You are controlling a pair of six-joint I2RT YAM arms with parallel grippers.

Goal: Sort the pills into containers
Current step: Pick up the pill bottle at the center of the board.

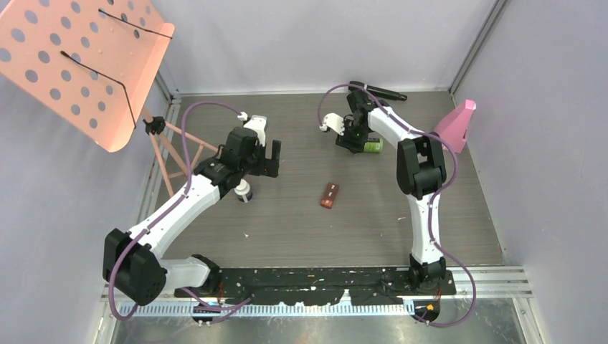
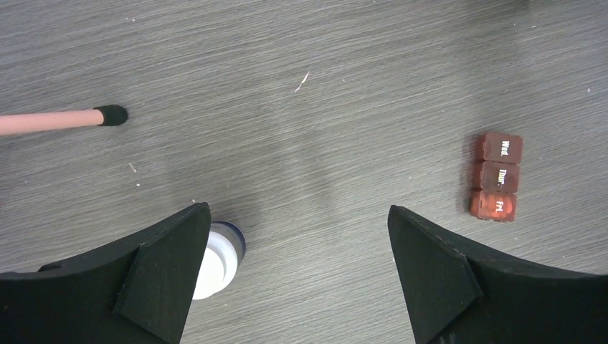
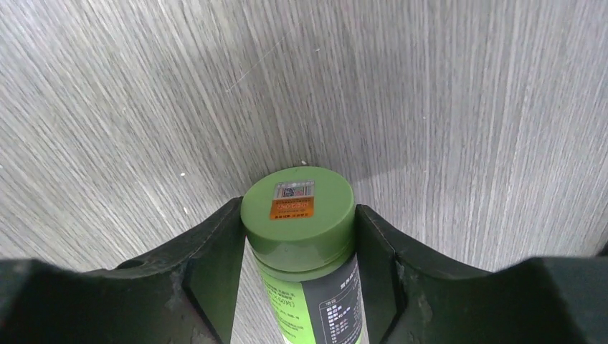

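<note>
Right claw (image 3: pixel 297 215) clenches the green-lidded bottle (image 3: pixel 305 261); left claw (image 2: pixel 297 211) gapes beside white bottle (image 2: pixel 219 261).

Top cam overhead, wide; wrist cams close, downward; L+top share case (image 1: pixel 330 195).

A small brown case (image 1: pixel 330 195) lies alone at the centre of the grey table (image 1: pixel 287 229). To its left, the left gripper (image 1: pixel 270 158) hangs near an upright white bottle (image 1: pixel 244 192). At upper centre, the right gripper (image 1: pixel 353 137) meets a green bottle (image 1: pixel 372 146), with a black microphone (image 1: pixel 380 92) just beyond. A pink perforated stand (image 1: pixel 79 64) fills the upper left.
</note>
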